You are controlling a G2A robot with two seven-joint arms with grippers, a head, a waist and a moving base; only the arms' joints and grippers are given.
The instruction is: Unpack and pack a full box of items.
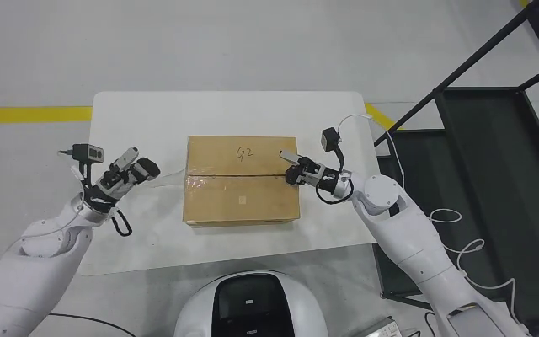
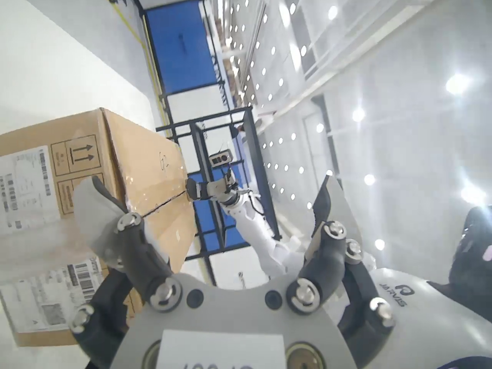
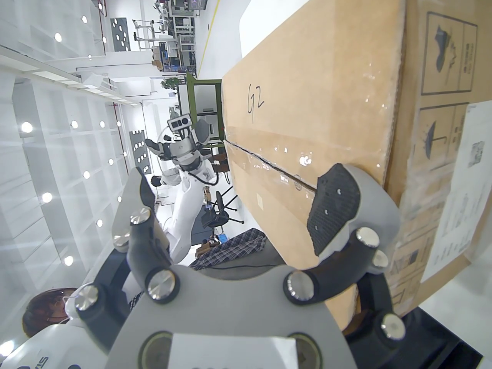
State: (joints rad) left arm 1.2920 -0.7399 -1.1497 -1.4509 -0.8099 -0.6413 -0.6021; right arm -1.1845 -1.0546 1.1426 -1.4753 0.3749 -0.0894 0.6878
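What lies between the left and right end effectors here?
The closed cardboard box sits between the left end effector and right end effector, seen in the top view.

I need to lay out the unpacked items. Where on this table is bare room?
Bare: the table strip beyond the box, and the strip on its near side. Crowded: the box's ends, where the left gripper and right gripper are.

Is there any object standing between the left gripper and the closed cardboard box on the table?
Nothing but a loose strip of clear tape stands between them. The left gripper is open beside the left end of the cardboard box, with a strip of white table between them. The right gripper, also open, is at the box's right edge near the top seam.
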